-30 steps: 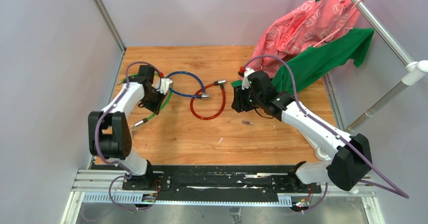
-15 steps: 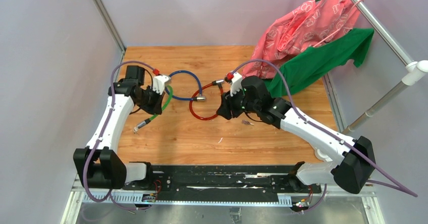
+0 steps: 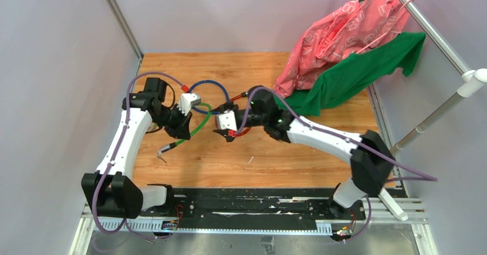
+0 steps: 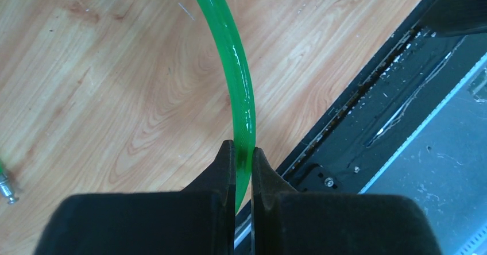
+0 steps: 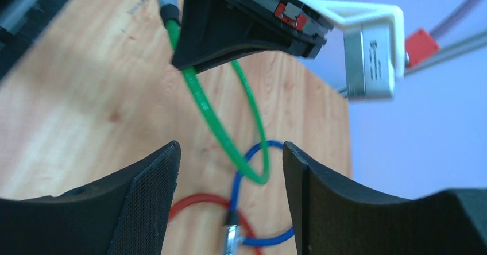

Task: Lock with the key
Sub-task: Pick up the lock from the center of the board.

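My left gripper (image 3: 182, 130) (image 4: 243, 151) is shut on the green cable (image 4: 230, 48) (image 3: 198, 123) and holds it above the wooden table (image 3: 275, 71). The cable's dark end (image 3: 165, 149) hangs down to the left. What looks like a tiny silver key (image 5: 140, 2) on a ring dangles from that end. My right gripper (image 3: 223, 131) (image 5: 230, 151) is open and empty, facing the left gripper (image 5: 230, 25) a short way off. Beyond its fingers lie the green loop (image 5: 201, 105), the blue cable (image 5: 238, 180) (image 3: 209, 84) and the red cable (image 5: 195, 200) (image 3: 244, 131), partly hidden under the right gripper.
A pink cloth (image 3: 344, 31) and a green cloth (image 3: 356, 71) hang over the table's back right corner from a metal pole (image 3: 436, 111). The black base rail (image 3: 247, 206) runs along the near edge. Grey walls close the left and back sides.
My right arm swung left across the table and its jaws opened wider; it now faces the left gripper. The left gripper moved slightly right and nearer, still gripping the green cable.
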### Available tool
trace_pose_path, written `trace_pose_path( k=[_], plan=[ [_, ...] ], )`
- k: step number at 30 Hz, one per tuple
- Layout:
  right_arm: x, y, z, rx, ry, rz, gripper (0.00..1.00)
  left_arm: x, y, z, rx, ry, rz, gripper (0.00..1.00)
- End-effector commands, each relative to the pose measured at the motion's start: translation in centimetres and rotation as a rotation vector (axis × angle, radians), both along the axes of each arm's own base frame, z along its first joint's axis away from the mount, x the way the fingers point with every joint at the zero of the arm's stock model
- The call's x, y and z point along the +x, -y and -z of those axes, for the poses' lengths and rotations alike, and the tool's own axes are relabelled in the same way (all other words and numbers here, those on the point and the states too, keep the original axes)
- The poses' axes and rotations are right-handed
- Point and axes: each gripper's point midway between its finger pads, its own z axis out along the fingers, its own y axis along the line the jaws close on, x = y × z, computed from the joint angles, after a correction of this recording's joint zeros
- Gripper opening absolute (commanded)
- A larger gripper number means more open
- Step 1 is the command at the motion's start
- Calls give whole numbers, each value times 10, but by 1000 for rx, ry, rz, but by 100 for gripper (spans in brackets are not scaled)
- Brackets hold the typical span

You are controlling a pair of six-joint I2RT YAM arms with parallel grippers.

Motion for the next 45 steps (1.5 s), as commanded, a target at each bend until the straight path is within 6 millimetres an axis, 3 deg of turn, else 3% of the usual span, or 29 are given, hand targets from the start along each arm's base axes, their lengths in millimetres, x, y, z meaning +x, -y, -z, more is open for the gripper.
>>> trace_pose_path(
  k=[1, 9, 15, 19, 21, 23, 27, 28, 30, 31, 33, 36, 41, 43, 45],
  plan=[
    [12, -34, 6, -29, 292, -175, 69, -5, 9, -17, -46, 27, 28, 0],
    [14, -57, 62, -204, 327, -280, 69, -7, 10, -18, -57, 18, 20, 0],
    [30, -73, 81, -214, 356, -231, 66, -7, 11, -19, -61, 11, 17, 0],
    [44, -90, 79, -183, 402, -165, 62, -8, 10, -18, -56, 4, 21, 0],
    [50, -98, 79, -171, 412, -133, 55, -7, 9, -18, -52, 2, 22, 0],
    [55, -104, 77, -152, 427, -99, 43, -7, 9, -18, -51, -2, 20, 0],
    [59, -105, 70, -133, 403, -39, 8, -4, 11, -23, -60, 4, 18, 1],
    [62, -104, 66, -133, 384, -16, 1, -2, 11, -25, -59, 7, 11, 19],
    [67, -102, 58, -122, 326, 44, 0, 4, 8, -31, -42, 17, -16, 56],
    [70, -101, 52, -112, 289, 74, 0, 9, 6, -37, -33, 35, -27, 69],
    [76, -100, 38, -69, 199, 145, 0, 20, 2, -53, -15, 83, -63, 81],
    [84, -98, 24, -36, 76, 234, 0, 36, -8, -82, 16, 165, -144, 86],
    [108, -84, 9, 25, -237, 423, 0, 56, -28, -179, 37, 453, -285, 94],
    [116, -76, 1, 71, -351, 486, 0, 59, -36, -205, 49, 526, -345, 96],
    [124, -66, -8, 132, -475, 555, 0, 62, -43, -219, 47, 560, -425, 96]
  ],
)
